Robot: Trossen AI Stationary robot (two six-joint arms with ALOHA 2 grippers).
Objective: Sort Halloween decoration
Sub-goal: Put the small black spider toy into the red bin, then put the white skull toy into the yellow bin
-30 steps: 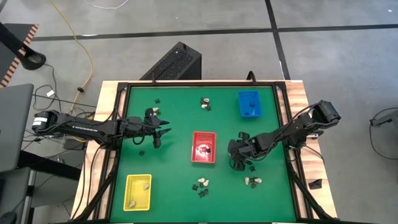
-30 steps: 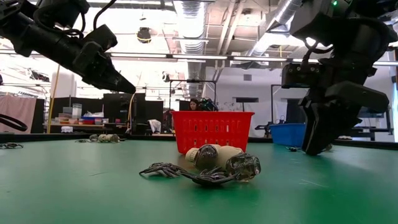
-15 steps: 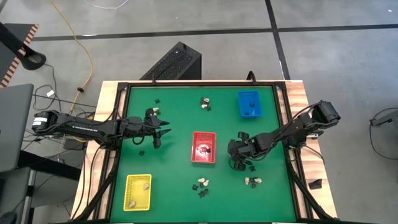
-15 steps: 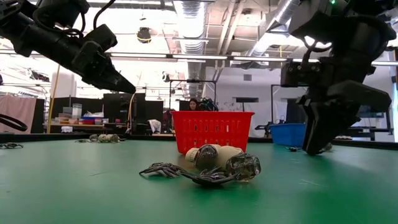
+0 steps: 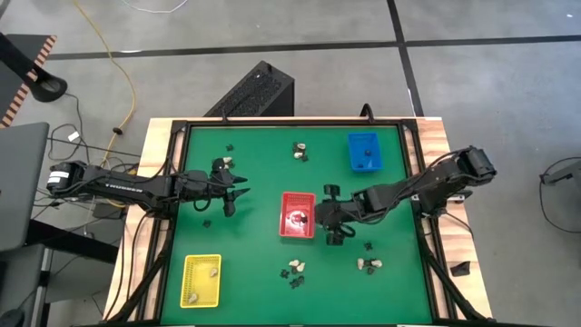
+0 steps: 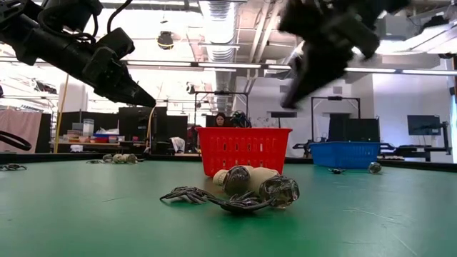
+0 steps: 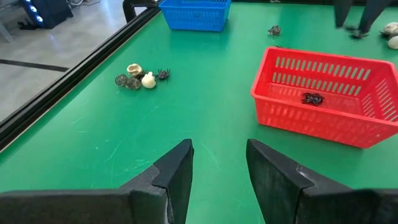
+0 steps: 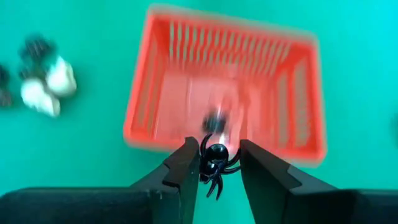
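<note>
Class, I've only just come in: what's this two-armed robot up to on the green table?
It is sorting small Halloween pieces into coloured trays. The right gripper holds a black spider between its fingers, close to the red tray, which already has a dark piece in it. The left gripper hangs open above the table's left side with nothing in it. Little clusters of cream and black pieces lie loose on the green mat; the yellow tray and blue tray each hold something small.
</note>
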